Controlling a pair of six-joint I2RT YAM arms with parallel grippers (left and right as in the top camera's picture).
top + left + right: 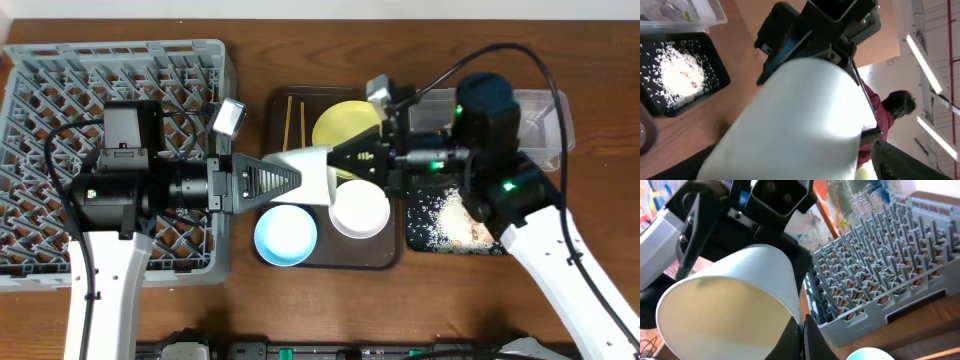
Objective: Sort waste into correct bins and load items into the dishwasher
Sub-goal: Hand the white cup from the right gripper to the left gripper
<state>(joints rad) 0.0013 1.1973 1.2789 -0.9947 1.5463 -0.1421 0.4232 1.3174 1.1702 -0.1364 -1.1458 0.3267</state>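
A white cup hangs on its side over the dark brown serving tray, held from both ends. My left gripper is shut around its body. My right gripper pinches its rim, fingers shut on the wall. Below are the white bowl, light blue bowl, pale yellow plate and chopsticks. The grey dish rack stands at the left. Rice scraps lie in the black tray. The clear tub is behind it.
The dish rack also shows in the right wrist view, close beside the cup. The black tray and the clear tub show in the left wrist view. The tub's contents are blurred. Bare wooden table lies along the front edge.
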